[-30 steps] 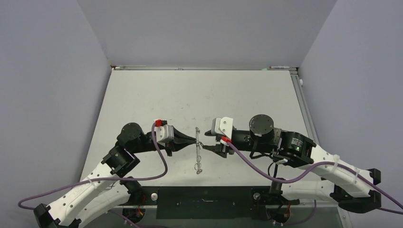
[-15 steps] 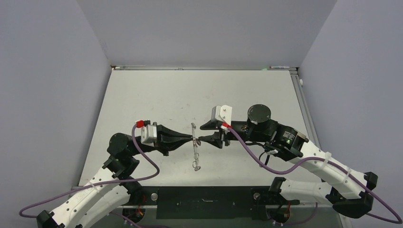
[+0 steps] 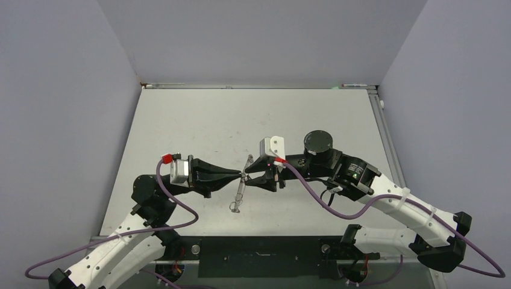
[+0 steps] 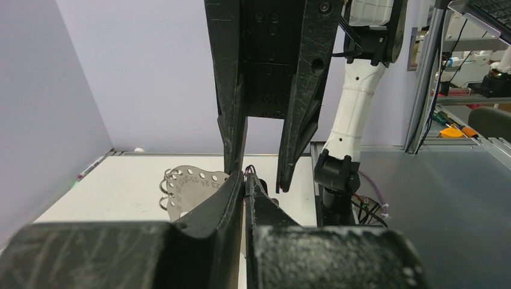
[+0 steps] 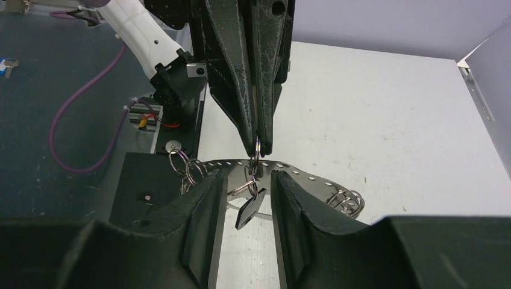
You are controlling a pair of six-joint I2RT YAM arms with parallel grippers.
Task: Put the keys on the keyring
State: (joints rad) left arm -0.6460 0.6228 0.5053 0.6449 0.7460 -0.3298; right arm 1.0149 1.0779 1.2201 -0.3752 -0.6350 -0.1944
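The keyring, a flat silver oval band with holes and small loops along its rim, hangs above the table between the two grippers. My left gripper is shut on a small loop at the band's upper rim. The key, with a black head and a short silver blade, dangles from that loop. My right gripper is open, its fingers either side of the key without touching it. In the left wrist view the shut left gripper hides the loop, and the band shows behind it.
The white table lies under both arms, with grey walls on three sides. A metal rail runs along its right edge. The dark base plate is at the near edge. More loops bunch on the band.
Both grippers have moved left together with the keyring. The keyring has tilted, its lower end swinging left. The left gripper stays shut on it.
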